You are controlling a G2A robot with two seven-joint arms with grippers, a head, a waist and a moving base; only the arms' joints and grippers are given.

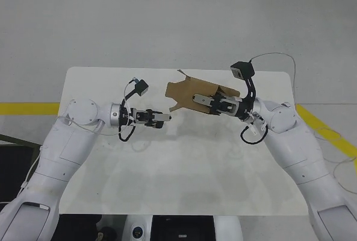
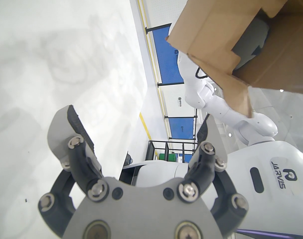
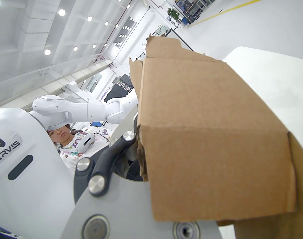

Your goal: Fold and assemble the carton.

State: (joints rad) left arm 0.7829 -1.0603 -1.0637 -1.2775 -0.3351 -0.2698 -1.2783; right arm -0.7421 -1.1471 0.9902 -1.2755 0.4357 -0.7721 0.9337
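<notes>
The brown carton (image 1: 187,95) is partly unfolded and held above the far middle of the white table (image 1: 166,175). My right gripper (image 1: 200,99) is shut on one of its walls. In the right wrist view the carton (image 3: 211,138) covers most of that gripper, and one dark finger (image 3: 114,150) shows beside the wall. My left gripper (image 1: 161,117) is open and holds nothing, a short way from the carton's loose flap. In the left wrist view the left gripper (image 2: 141,125) points past the table edge, with the carton (image 2: 223,40) above and beyond it, its flaps hanging open.
Nothing else lies on the table top. Yellow floor tape (image 1: 15,108) runs on the floor beside the table. A person (image 3: 74,140) stands behind the robot, away from the carton.
</notes>
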